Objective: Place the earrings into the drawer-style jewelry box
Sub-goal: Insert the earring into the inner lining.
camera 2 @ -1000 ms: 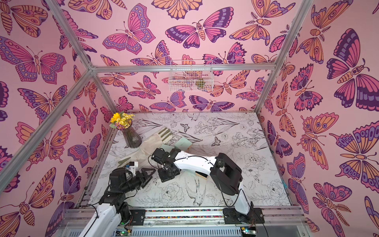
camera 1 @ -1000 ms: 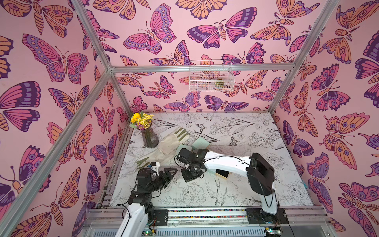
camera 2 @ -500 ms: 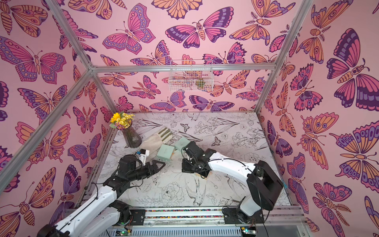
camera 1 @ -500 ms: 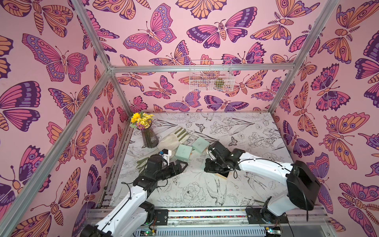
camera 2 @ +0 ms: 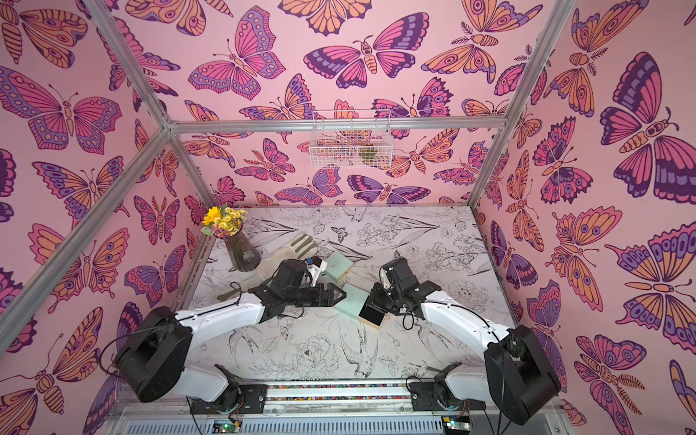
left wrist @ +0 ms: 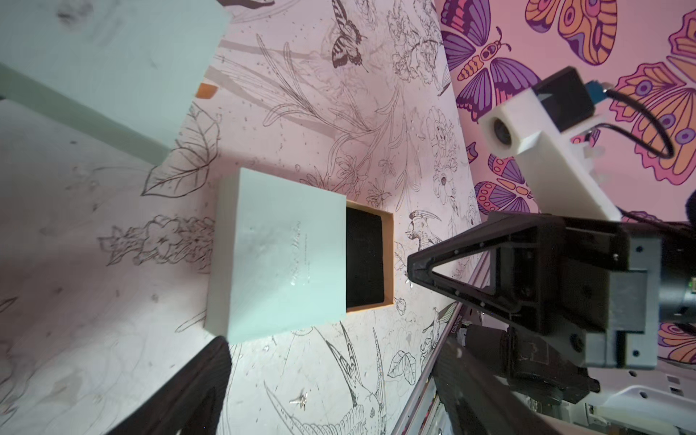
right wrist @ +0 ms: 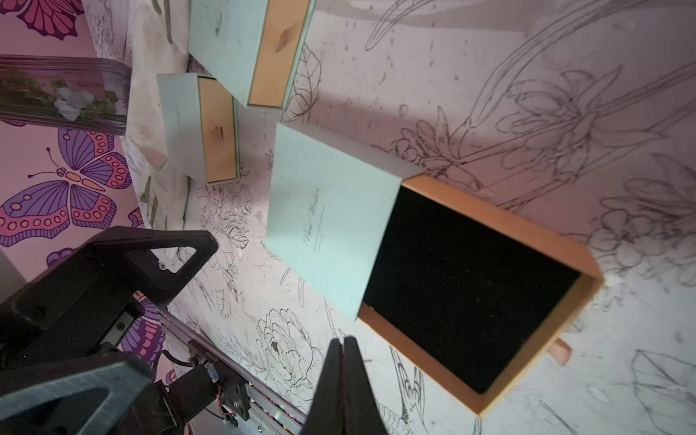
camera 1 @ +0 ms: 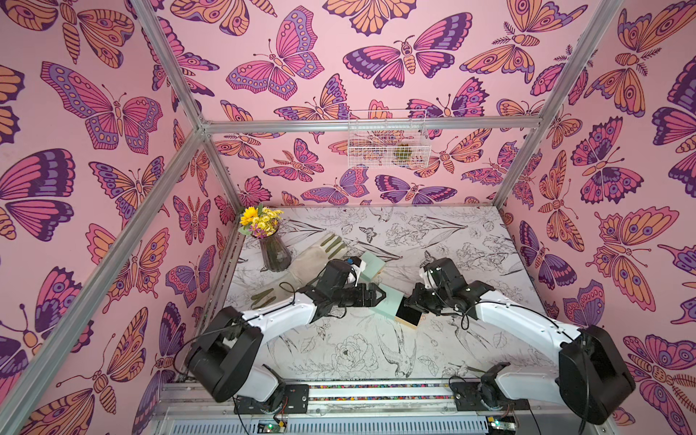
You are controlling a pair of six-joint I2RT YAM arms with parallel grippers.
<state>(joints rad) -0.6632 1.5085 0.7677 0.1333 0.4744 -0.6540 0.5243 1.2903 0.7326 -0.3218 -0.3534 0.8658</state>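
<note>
- I'm seeing the drawer (right wrist: 470, 286) sitting pulled out of the jewelry box (right wrist: 331, 222), lining bare.
- Left gripper (camera 1: 380, 296) hanging spread, right gripper (right wrist: 343, 344) clenched; no earrings showing, so placing is pending.

Robot lab cell, aluminium frame (camera 1: 369, 125), butterfly-print walls (camera 1: 113, 113) (floral tabletop (camera 1: 452, 233)), arms (camera 1: 278, 320) bolted to rail (camera 1: 376, 393)

The jewelry box (right wrist: 331, 222) has a matt mint card sleeve, and its drawer (right wrist: 470, 286) shows black velvety lining.

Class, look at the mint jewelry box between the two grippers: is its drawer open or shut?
Open. The tan drawer sticks out of the mint sleeve, baring its black lining.
</note>
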